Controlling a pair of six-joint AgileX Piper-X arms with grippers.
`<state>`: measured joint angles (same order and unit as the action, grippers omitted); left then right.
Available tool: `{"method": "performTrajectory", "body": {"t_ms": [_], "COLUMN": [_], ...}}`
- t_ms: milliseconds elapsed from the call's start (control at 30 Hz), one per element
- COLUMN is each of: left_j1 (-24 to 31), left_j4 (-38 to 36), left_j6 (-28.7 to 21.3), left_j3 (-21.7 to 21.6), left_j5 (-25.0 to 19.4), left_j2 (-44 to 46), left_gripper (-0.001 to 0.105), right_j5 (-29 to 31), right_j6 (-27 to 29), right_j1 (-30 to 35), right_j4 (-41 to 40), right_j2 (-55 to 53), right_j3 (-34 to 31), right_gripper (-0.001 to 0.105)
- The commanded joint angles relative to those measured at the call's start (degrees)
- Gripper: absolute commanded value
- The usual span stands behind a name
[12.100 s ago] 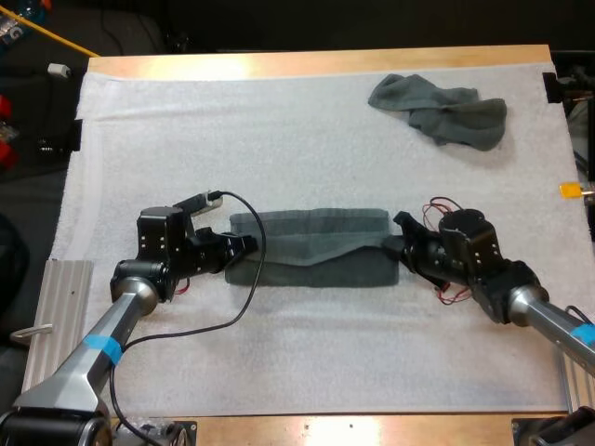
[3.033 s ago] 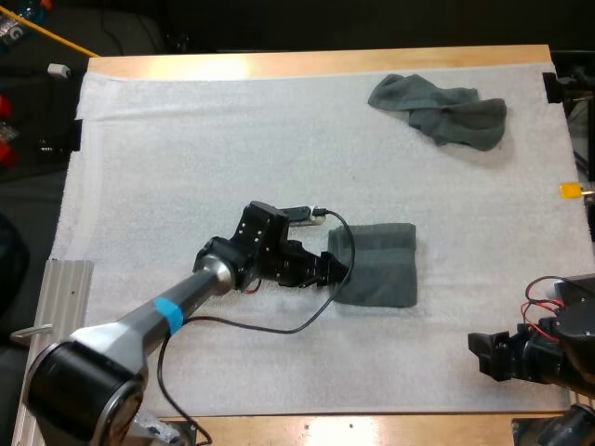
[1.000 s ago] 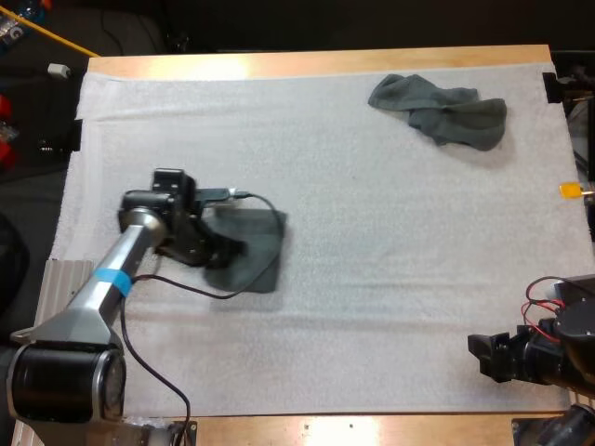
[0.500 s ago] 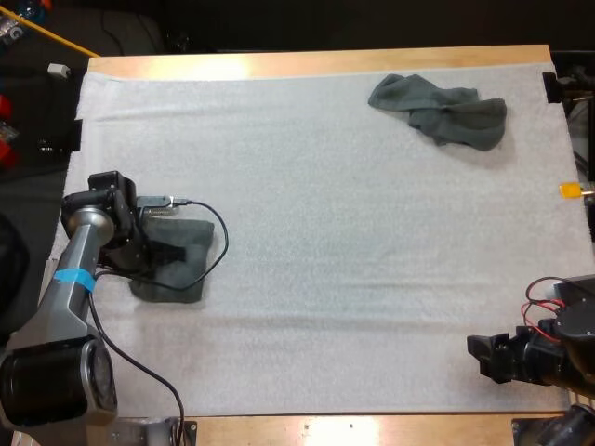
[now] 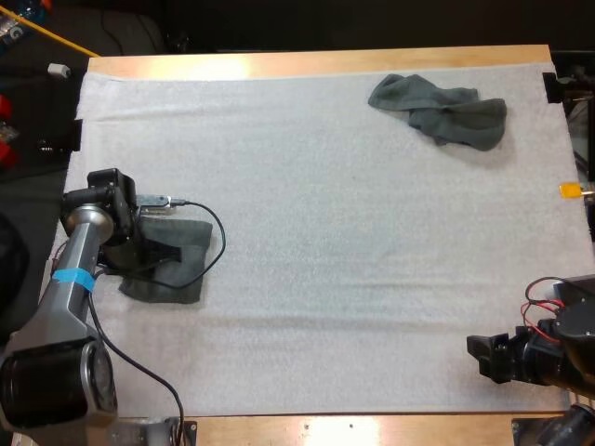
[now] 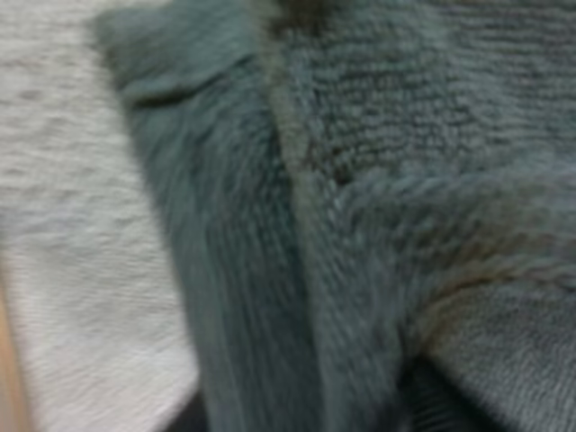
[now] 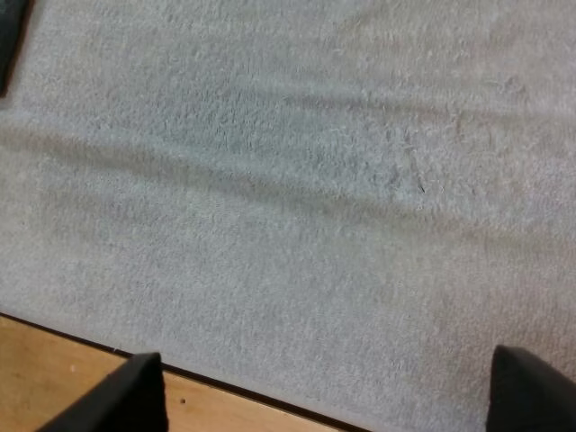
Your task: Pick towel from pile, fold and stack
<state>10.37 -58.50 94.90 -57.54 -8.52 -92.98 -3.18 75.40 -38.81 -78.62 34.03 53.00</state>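
**Folded towel's at the left edge of the mat, crumpled one's at the far right**

So the left gripper (image 5: 160, 253) is right down on the folded towel (image 5: 184, 277), which lies flat near the left edge of the white mat (image 5: 325, 232). The left wrist view is basically dark grey-green terry up close, with a thick fold running across it and a bit of mat beside it. Honestly can't tell whether that gripper is clamped on the cloth or just resting on it.

The crumpled towel (image 5: 442, 110) sits alone near the mat's far right corner, well apart from both arms.

The right gripper (image 5: 477, 358) hangs over the mat's near right corner, fingers (image 7: 531, 391) spread wide with nothing between them, just bare mat and a strip of the wooden table (image 7: 54, 391).
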Motion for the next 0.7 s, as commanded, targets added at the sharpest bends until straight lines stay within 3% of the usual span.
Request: {"method": "performTrajectory", "body": {"t_ms": [0, 100, 200, 367, 400, 667], "left_j1": [0.03, 0.03, 0.03, 0.03, 0.03, 0.03], "left_j4": [-0.41, -1.09, -1.70, -1.06, -0.94, -1.84], "left_j6": [-0.07, -0.07, 0.35, 0.35, 0.35, 0.19], "left_j3": [-1.08, -2.75, -4.34, -4.62, -4.62, -1.56], "left_j5": [-2.37, -4.55, -1.70, 14.46, 15.65, 15.62], "left_j2": [1.52, 3.12, 5.78, 9.02, 9.02, 7.93], "left_gripper": [0.072, 0.063, 0.058, 0.058, 0.058, 0.058], "right_j5": [-0.16, -0.16, -0.16, -0.16, -0.16, -0.16], "right_j6": [0.26, 0.26, 0.26, 0.26, 0.26, 0.26], "right_j1": [-0.05, -0.05, -0.05, -0.05, -0.05, -0.05], "right_j4": [-0.08, -0.08, -0.08, -0.08, -0.08, -0.08], "right_j2": [-0.08, -0.08, -0.08, -0.08, -0.08, -0.08], "right_j3": [0.40, 0.40, 0.40, 0.40, 0.40, 0.40], "right_gripper": [0.070, 0.070, 0.070, 0.070, 0.070, 0.070]}}
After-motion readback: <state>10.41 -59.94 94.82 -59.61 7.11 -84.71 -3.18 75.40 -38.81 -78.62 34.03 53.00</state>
